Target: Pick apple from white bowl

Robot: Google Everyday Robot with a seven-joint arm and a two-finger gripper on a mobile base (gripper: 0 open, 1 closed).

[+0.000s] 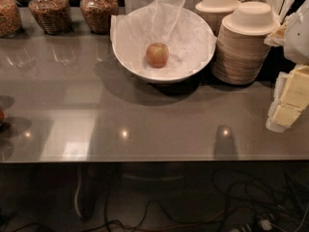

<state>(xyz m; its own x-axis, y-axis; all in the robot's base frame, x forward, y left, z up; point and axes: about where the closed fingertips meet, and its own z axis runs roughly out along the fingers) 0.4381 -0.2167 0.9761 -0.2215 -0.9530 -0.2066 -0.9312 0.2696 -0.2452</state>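
The apple (157, 54) sits upright near the middle of the white bowl (145, 74), resting on the crumpled tissue paper (170, 14) that lines it. The bowl stands toward the back of the grey counter (145, 115), with stacked beige bowls (244, 47) just beside it on the right and glass jars (99, 8) behind on the left. The gripper (289, 103) hangs at the right edge, well apart from the bowl; its jaws are wide apart

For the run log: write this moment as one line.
phase: pre-grasp | apple: in white bowl, on tissue liner | gripper: picture's right edge, apart from bowl
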